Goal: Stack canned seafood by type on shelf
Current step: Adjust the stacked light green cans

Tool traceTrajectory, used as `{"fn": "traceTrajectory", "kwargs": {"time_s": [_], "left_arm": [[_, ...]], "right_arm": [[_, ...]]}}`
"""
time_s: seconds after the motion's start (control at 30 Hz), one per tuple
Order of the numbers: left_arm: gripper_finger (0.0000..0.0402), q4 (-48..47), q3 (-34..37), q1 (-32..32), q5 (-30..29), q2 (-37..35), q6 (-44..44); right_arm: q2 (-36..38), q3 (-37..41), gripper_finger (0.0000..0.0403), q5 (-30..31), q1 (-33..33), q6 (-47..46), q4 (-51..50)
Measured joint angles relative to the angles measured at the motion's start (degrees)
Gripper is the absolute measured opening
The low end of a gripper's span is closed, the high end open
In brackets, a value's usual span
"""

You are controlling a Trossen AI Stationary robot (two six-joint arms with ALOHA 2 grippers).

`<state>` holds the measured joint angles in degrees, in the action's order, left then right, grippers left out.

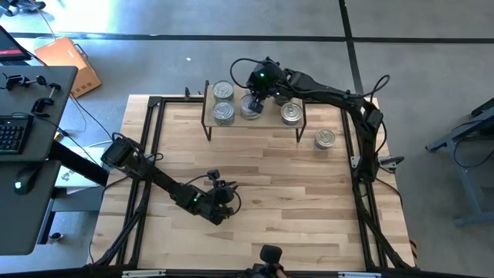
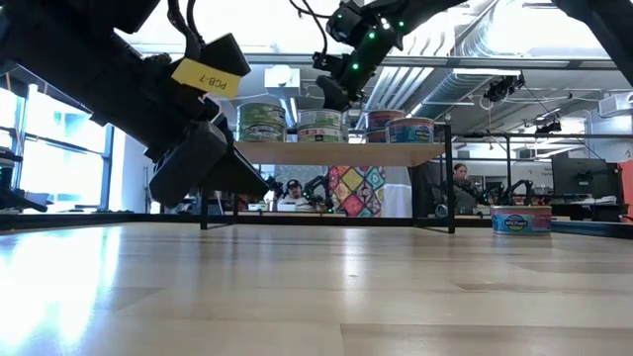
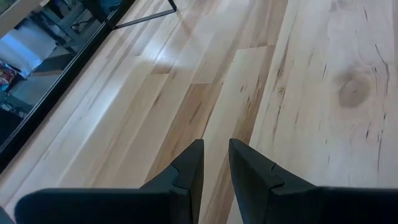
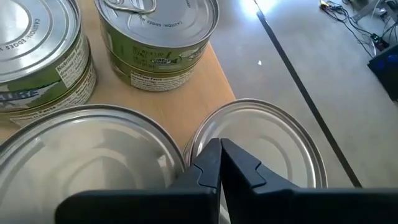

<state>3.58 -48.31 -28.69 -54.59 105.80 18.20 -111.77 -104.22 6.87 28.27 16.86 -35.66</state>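
The shelf (image 1: 255, 125) is a light-wood board on black legs at the table's far side, also seen in the low view (image 2: 336, 153). Several round tins stand on it: two green-labelled stacks (image 1: 223, 90) (image 1: 224, 113) and at least three other tins. One blue-labelled tin (image 1: 326, 139) (image 2: 521, 220) rests on the tabletop right of the shelf. My right gripper (image 4: 220, 149) is shut and hangs over a silver lid on the shelf. My left gripper (image 3: 216, 152) hovers over bare wood near the table's near-left, its fingers slightly apart. My right gripper points down from above with its shut fingertips (image 4: 211, 158) over a silver-lidded tin on the shelf. I cannot tell whether they touch the lid.
The green-labelled stacks (image 4: 158, 37) (image 4: 37, 56) stand to the left of the right gripper. The shelf's far edge (image 4: 224, 81) drops to the floor. A black frame (image 1: 154, 154) borders the tabletop. A wide stretch of bare wood (image 1: 293, 193) lies between the shelf and the near edge.
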Motion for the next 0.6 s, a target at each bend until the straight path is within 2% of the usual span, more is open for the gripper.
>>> {"fn": "traceTrajectory", "kwargs": {"time_s": [0.4,0.53,0.6], "left_arm": [[0.0069,0.3,0.0,0.02,0.26,0.0,-0.4],[0.0069,0.63,-0.01,0.02,0.31,0.0,-0.46],[0.0069,0.68,-0.02,0.02,0.32,0.0,-0.88]], "right_arm": [[2.05,-0.07,0.0,3.57,-0.65,3.76,-1.56],[2.53,-0.07,0.0,3.33,-1.25,4.08,-0.85],[3.13,-0.07,0.0,0.54,-2.28,4.0,-0.54]]}}
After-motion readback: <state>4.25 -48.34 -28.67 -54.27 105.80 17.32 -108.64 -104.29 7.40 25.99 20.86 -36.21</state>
